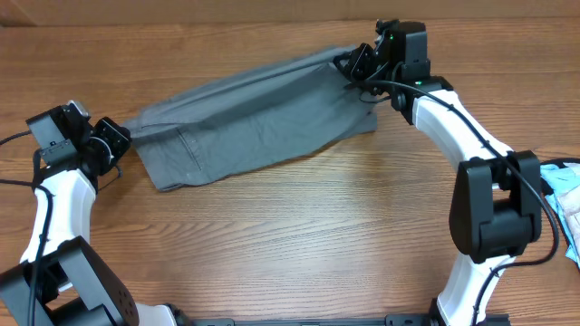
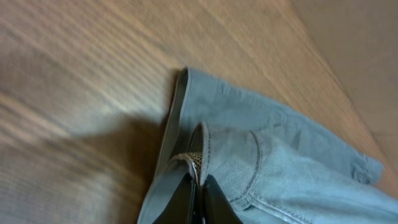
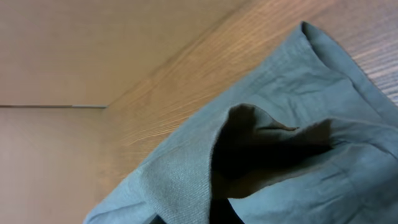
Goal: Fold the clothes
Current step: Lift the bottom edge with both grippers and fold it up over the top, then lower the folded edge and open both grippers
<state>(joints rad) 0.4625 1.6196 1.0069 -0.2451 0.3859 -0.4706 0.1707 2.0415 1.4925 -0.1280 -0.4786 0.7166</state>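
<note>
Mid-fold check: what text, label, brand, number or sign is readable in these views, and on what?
None readable. The grey shorts show only plain fabric and seams. The pale scrap at their waistband, by the left end effector, is too blurred to show print. The wooden table bears no markings.

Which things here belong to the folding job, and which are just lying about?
Part of the job:
grey shorts
left gripper, pinching one end of them
right gripper, closed at the opposite end

Lying about:
pale blue item at the table edge, partly out of view
</note>
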